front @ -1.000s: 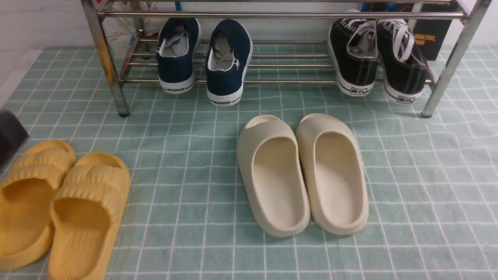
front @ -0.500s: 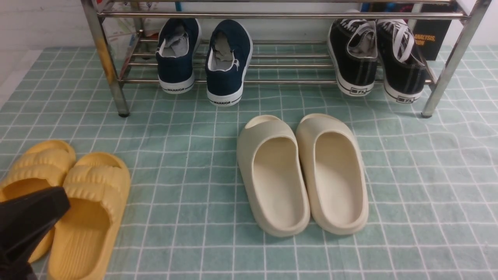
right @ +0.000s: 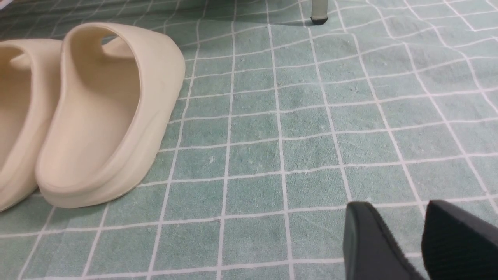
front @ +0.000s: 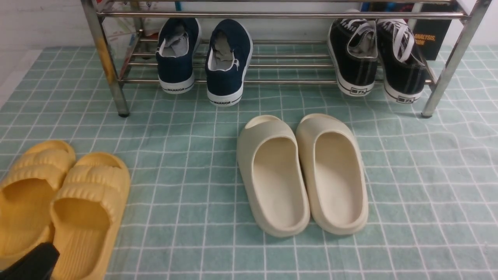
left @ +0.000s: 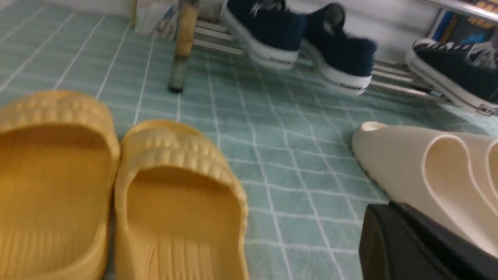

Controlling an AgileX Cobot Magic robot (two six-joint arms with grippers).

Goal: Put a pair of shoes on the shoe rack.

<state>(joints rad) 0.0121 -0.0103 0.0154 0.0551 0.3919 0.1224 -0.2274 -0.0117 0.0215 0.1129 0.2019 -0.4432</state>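
Front view, pair of shoes: on the lower shelf of the shoe rack, left of its middle, side by side, toes in, heels toward the camera; right-hand one sticks out farther past the front tube.
Front view, black sneakers: same shelf, right end, well apart from the navy pair.
Front view, cream slippers: on the checked green cloth in front of the rack, touching each other.
Front view, yellow slippers: on the cloth, near-left corner.
Front view, left gripper: only a black tip in the bottom-left corner, overlapping the yellow pair's heels (jaws unreadable here).
Left wrist view, left gripper: pressed closed, no gap, nothing between the jaws; yellow slippers near, navy pair far off on the rack, blurred.
Right wrist view, right gripper: fingers spread apart, bare cloth between them, nothing held; cream slippers off to one side, one rack foot beyond.
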